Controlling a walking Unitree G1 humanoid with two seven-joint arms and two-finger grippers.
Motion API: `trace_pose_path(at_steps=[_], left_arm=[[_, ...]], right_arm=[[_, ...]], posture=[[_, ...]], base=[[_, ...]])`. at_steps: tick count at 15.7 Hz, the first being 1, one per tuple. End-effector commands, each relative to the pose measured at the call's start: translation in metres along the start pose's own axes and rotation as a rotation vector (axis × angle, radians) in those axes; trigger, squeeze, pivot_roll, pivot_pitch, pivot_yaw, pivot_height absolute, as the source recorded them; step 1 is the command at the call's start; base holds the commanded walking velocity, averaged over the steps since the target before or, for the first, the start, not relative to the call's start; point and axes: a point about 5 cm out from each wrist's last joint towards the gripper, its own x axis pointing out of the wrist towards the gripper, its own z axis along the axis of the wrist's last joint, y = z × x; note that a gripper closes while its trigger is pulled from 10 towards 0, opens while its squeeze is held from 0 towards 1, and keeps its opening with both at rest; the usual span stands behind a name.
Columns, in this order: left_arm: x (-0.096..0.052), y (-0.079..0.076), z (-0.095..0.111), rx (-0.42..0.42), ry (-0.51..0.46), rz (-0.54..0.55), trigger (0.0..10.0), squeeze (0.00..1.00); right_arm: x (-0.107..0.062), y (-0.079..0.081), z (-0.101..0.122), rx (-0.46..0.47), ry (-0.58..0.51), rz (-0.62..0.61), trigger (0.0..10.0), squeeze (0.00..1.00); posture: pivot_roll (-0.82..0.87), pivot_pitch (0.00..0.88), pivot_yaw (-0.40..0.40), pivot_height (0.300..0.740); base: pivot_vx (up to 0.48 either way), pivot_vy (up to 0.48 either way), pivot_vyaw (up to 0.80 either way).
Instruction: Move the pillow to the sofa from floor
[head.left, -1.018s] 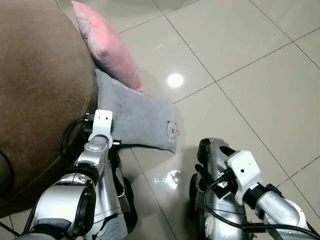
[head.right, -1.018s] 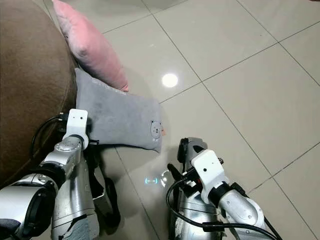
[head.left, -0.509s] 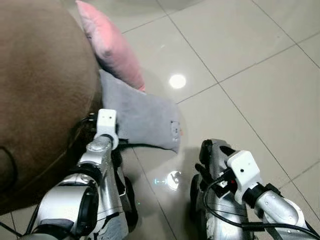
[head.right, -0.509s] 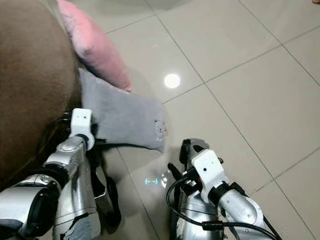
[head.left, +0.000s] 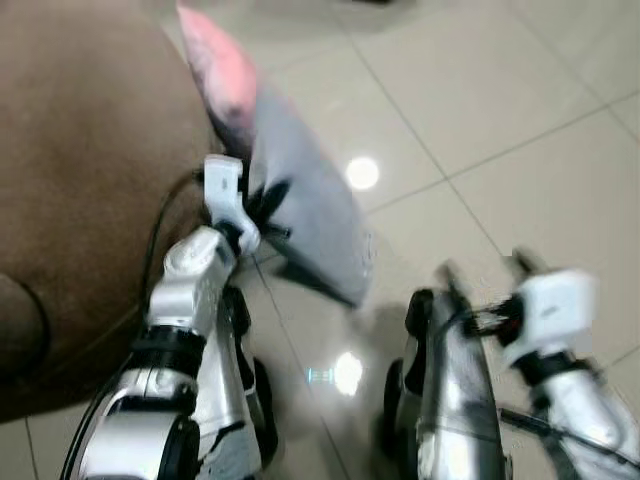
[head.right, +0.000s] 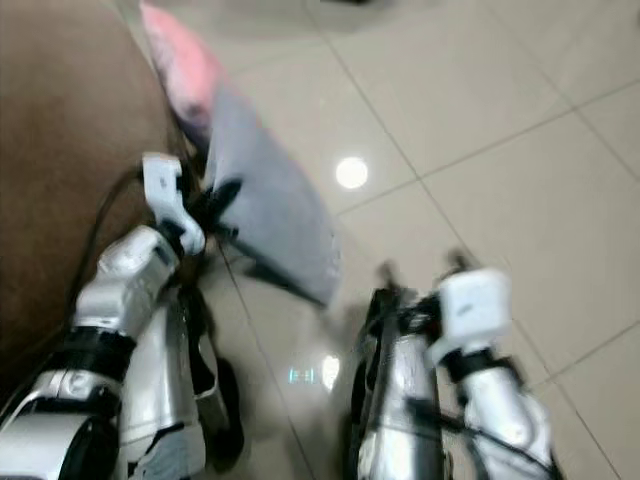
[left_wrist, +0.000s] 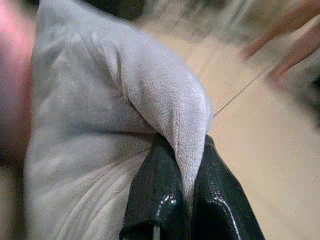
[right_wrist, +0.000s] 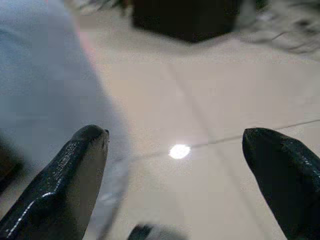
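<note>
Head views: my left hand (head.left: 262, 205) has the grey pillow (head.left: 305, 215) pinched at one edge. The pillow hangs tilted beside the brown sofa (head.left: 90, 170), its low corner near the floor (head.left: 520, 100); whether that corner is clear of the tiles I cannot tell through the blur. A pink pillow (head.left: 222, 70) leans against the sofa just behind it. Pickup is under way; placing on the sofa is not yet done.

Left wrist view: my fingers (left_wrist: 157, 200) are pressed together on a fold of grey fabric.

Right wrist view: my right hand (right_wrist: 175, 150) is spread wide, holding nothing, above the floor beside the grey pillow.
</note>
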Motion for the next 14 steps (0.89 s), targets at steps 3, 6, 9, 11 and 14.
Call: trace_pose_path(at_steps=[3,6,9,11,14], left_arm=[[-0.013,-0.01,0.033,0.154,-0.119,-0.012,0.0,0.0],[-0.034,-0.025,0.046,0.141,-0.143,0.01,0.0,0.0],[-0.033,-0.039,0.045,0.174,-0.143,0.004,0.0,0.0],[-0.032,-0.043,0.039,0.203,-0.114,0.029,10.0,0.0],[-0.024,-0.037,0.028,0.253,-0.043,0.118,10.0,0.0]], right_arm=[[-0.004,-0.01,0.013,0.06,-0.057,-0.137,10.0,0.0],[0.008,-0.01,0.025,0.047,-0.095,-0.15,10.0,0.0],[0.024,-0.017,0.027,0.048,-0.096,-0.177,10.0,0.0],[0.028,-0.018,0.029,0.038,-0.1,-0.181,10.0,0.0],[0.033,-0.02,0.028,0.053,-0.089,-0.196,10.0,0.0]], posture=[[0.0,0.093,0.005,0.485],[0.03,0.037,-0.023,0.515],[0.05,0.014,-0.052,0.54],[0.04,0.001,-0.061,0.56],[0.04,0.0,-0.072,0.595]], base=[[0.0,0.0,0.0],[0.0,0.0,0.0],[0.0,0.0,0.0],[0.0,0.0,0.0],[0.0,0.0,0.0]])
